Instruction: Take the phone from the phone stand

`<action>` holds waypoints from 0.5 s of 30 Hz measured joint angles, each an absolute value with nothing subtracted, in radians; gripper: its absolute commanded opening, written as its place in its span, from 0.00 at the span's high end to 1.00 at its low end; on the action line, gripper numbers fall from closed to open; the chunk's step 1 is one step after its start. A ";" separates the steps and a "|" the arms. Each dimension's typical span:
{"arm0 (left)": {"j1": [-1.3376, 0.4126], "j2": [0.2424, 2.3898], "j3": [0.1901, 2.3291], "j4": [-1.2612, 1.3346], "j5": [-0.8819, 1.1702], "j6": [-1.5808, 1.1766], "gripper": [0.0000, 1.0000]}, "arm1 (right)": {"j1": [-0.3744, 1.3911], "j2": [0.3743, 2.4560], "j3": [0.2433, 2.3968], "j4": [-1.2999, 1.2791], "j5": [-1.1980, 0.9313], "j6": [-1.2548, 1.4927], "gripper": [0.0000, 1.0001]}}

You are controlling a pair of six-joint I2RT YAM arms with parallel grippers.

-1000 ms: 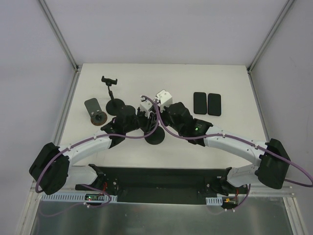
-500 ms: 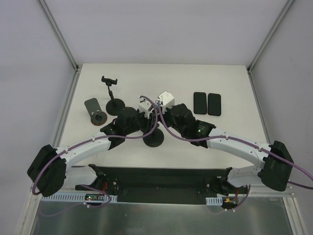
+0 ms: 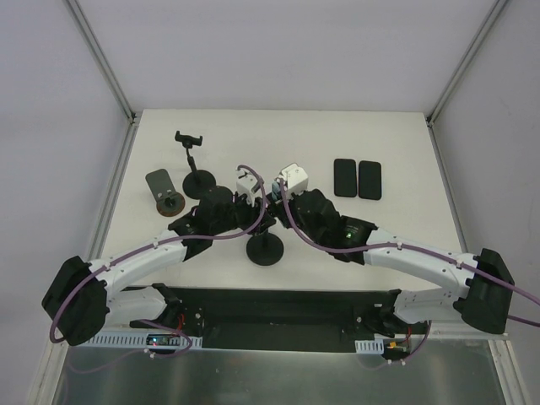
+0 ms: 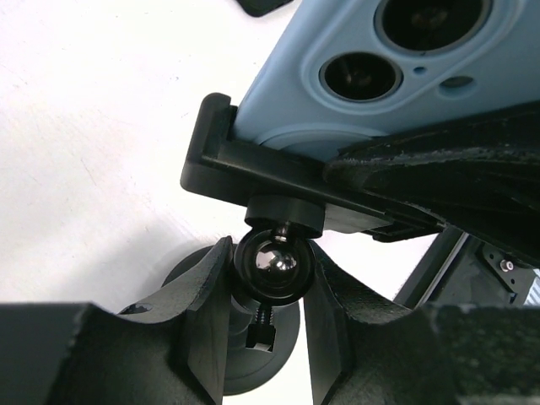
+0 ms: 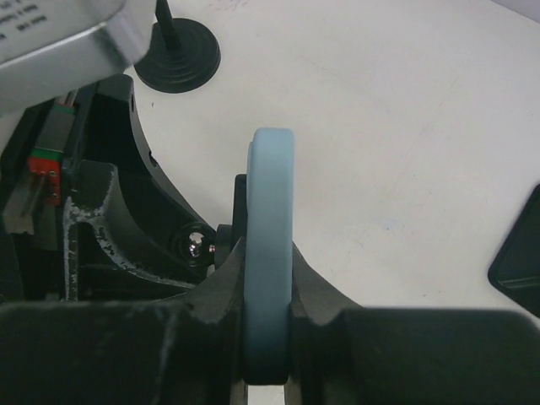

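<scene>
Phone point(image 4: 405, 105) partly beyond the frame

The ball joint point(image 4: 274, 263) of the phone stand point(image 4: 283, 215) is being gripped between the fingers point(image 4: 205, 295) of the left pincer point(image 4: 272, 285), above the round base point(image 4: 240, 375) on the white table point(image 4: 93, 152). The light blue phone point(image 4: 337, 76), lenses showing, is being held in the stand's black clamp point(image 4: 228, 160) and is being overlapped at right by a scuffed black finger point(image 4: 439, 169).

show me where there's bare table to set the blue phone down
Bare: the far strip of table behind everything, and the patch right of the black phones. Crowded: the centre around the phone stand, and left by the empty stand.
</scene>
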State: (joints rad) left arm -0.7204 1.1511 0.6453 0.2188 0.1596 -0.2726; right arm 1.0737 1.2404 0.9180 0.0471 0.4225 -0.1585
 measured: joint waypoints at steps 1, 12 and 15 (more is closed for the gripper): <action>-0.720 1.146 0.642 0.219 0.160 -0.278 1.00 | 1.078 1.240 0.921 0.040 0.435 -0.144 0.99; -0.746 1.005 0.548 0.265 0.076 -0.289 1.00 | 1.113 1.279 1.007 -0.049 0.528 -0.001 0.99; -0.788 0.984 0.522 0.286 -0.002 -0.297 1.00 | 1.115 1.294 1.032 -0.087 0.545 0.020 0.99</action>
State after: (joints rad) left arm -0.7876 0.9840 0.5217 0.2863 -0.0025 -0.2970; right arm 1.1152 1.2938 1.0317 -0.0868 0.5446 0.0204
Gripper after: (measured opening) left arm 0.318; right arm 0.154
